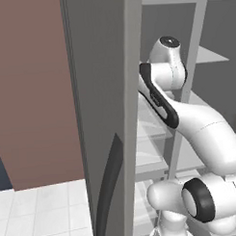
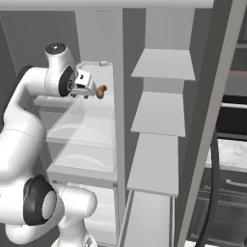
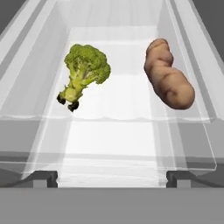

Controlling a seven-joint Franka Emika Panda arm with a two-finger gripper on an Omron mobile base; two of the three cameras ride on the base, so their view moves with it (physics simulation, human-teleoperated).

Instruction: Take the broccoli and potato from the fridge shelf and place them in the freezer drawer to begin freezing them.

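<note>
In the hand view the broccoli (image 3: 85,70) lies on the left of the ribbed translucent fridge shelf (image 3: 131,131), stem toward me. The reddish-tan potato (image 3: 169,81) lies on the right, about a hand's width from it. My gripper (image 3: 111,178) is open and empty, its fingertips (image 3: 41,177) spread wide just short of the shelf's clear front rim. The right base view shows the gripper (image 2: 92,90) reaching into the upper fridge shelf (image 2: 108,79), with the potato (image 2: 101,91) just past it and a speck of broccoli (image 2: 72,95) under the hand.
The open fridge door (image 1: 105,115) with its dark curved handle (image 1: 110,178) stands close on the arm's left. A vertical divider (image 2: 118,125) separates the compartment from plain flat grey shelves (image 2: 161,116). A tiny whitish nub (image 2: 102,63) sits farther back. More translucent shelves (image 2: 87,159) lie below.
</note>
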